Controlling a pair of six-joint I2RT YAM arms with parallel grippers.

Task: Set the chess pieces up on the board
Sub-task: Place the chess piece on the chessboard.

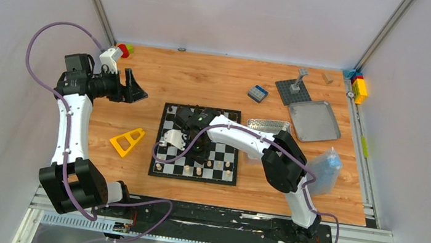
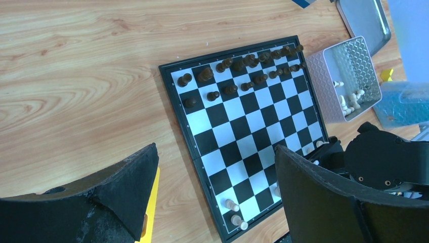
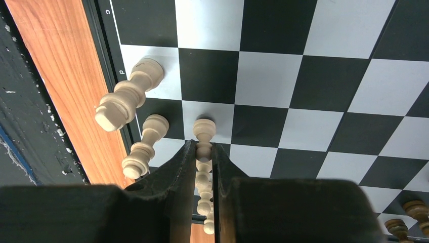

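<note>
The board (image 1: 229,150) lies mid-table. Dark chess pieces (image 2: 243,71) fill its two far rows. Cream pieces (image 1: 194,170) stand along its near rows. My right gripper (image 1: 196,153) reaches down over the near side of the board. In the right wrist view it (image 3: 203,148) is shut on the head of a cream pawn (image 3: 204,127), whose base rests on a square; more cream pawns line up behind it. Two taller cream pieces (image 3: 129,96) stand beside it at the board's edge. My left gripper (image 1: 133,90) hovers left of the board, open (image 2: 215,157) and empty.
A silver tin (image 2: 349,81) holding several cream pieces stands right of the board, its lid (image 1: 315,120) beyond. A yellow triangular brick (image 1: 127,140) lies left of the board. A grey studded plate (image 1: 293,91), blue brick (image 1: 257,93) and plastic bag (image 1: 325,169) are on the right.
</note>
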